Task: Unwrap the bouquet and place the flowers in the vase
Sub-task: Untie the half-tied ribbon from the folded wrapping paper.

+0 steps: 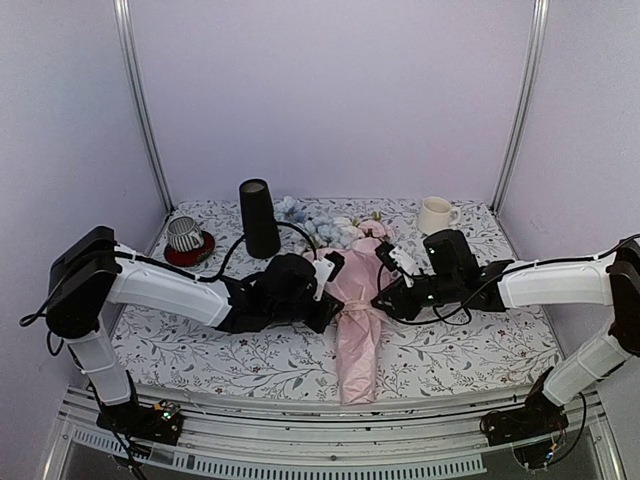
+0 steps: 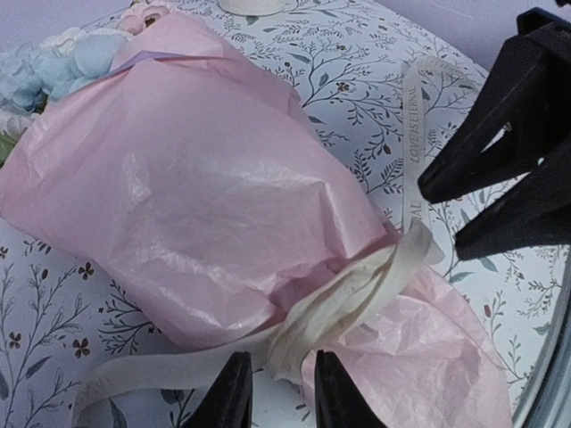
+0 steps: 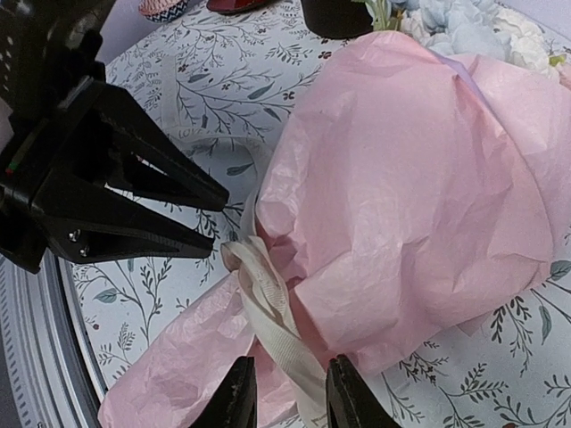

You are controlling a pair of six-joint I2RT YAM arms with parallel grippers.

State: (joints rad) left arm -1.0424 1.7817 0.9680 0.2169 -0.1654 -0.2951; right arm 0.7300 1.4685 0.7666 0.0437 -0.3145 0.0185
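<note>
Top view: one pink-lilac tissue-paper bouquet [image 1: 357, 320] lay between the two arms, blooms toward the one tall matte black tapered vase [image 1: 259, 218], probably so both could reach its tie.

Left wrist: the left gripper [image 2: 282, 358] stood released, straddling the single cream ribbon knot [image 2: 348, 299].

Right wrist: the right gripper [image 3: 290, 361], also released, loosely bracketed the ribbon.

Robot, left arm [image 1: 160, 285] and right arm [image 1: 555, 280]: white shell links, black joint housings, loose black cables [image 1: 228, 255], black tapered fingers [image 3: 143, 169], silver screws [image 3: 73, 236].
</note>
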